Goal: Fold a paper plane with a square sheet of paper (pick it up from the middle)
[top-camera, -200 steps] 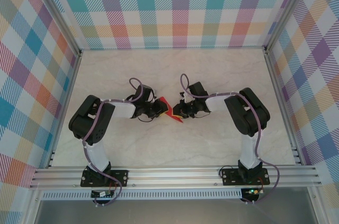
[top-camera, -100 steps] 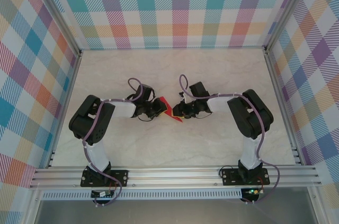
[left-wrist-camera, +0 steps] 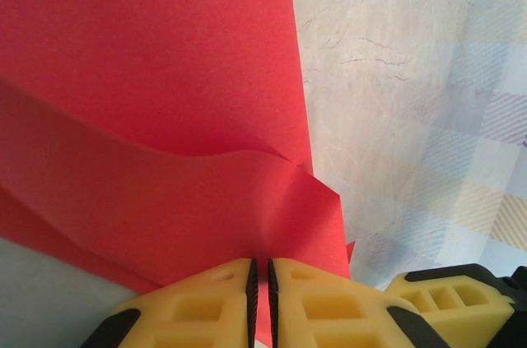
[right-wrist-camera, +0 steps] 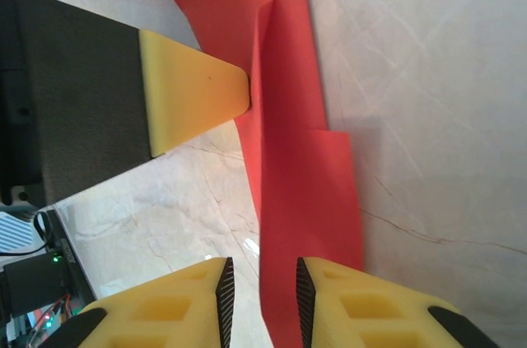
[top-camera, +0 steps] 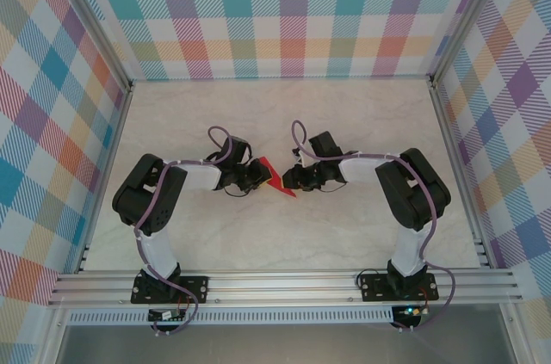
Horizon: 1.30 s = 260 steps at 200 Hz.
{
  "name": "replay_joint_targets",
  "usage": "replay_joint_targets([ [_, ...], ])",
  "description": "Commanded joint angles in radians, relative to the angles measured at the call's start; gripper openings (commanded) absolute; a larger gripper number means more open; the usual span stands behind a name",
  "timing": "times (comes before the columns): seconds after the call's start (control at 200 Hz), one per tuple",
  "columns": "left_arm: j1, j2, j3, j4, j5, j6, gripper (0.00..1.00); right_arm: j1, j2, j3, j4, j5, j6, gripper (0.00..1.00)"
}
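Position note: thin bright red sheet of paper (top-camera: 274,176), partly folded into overlapping flaps, sits mid-table on the pale marbled table top (top-camera: 362,123), directly between the two grippers; both arms reach inward to it from opposite sides.

Left gripper (left-wrist-camera: 260,282): yellow padded fingertips pressed together, pinching an edge of the sheet where layers meet; the rest of the sheet fans away from the jaws, one flap bowed up off the layer beneath.

Right gripper (right-wrist-camera: 263,294): jaws spread a little; a narrow folded strip of the sheet runs into the gap, lying nearer one pad, with bare table showing beside it; judged not clamped.

Key relation: in the right wrist view the strip's long axis runs straight out from the right jaws toward the left gripper's pad (right-wrist-camera: 198,89), which touches the sheet at a crease; the strip lies in line with the right fingers, not across them.

Judgement: left arm anchors; right jaws straddle the strip, so closing or sliding along that axis needs no reorientation; risk is dragging the sheet out of the left pinch.
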Motion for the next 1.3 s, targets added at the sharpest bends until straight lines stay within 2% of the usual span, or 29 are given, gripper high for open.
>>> replay_joint_targets([
  [0.0,-0.007,0.032,0.016,-0.045,-0.03,-0.013,0.15,0.01,-0.004,0.024,-0.045,0.018,-0.046,0.29],
  [0.72,-0.007,0.023,0.021,-0.044,-0.017,-0.019,0.17,0.042,0.105,0.143,-0.084,0.017,-0.071,0.22],
  [0.84,-0.007,0.013,0.024,-0.044,-0.015,-0.02,0.17,0.044,0.119,0.144,-0.082,0.018,-0.072,0.17],
  [1.01,-0.007,-0.017,0.031,-0.041,-0.015,-0.018,0.18,0.043,0.127,0.132,-0.04,-0.001,-0.064,0.0],
  [1.295,-0.004,-0.094,-0.008,0.013,-0.022,-0.003,0.23,0.026,0.134,0.108,0.089,-0.12,0.034,0.0],
])
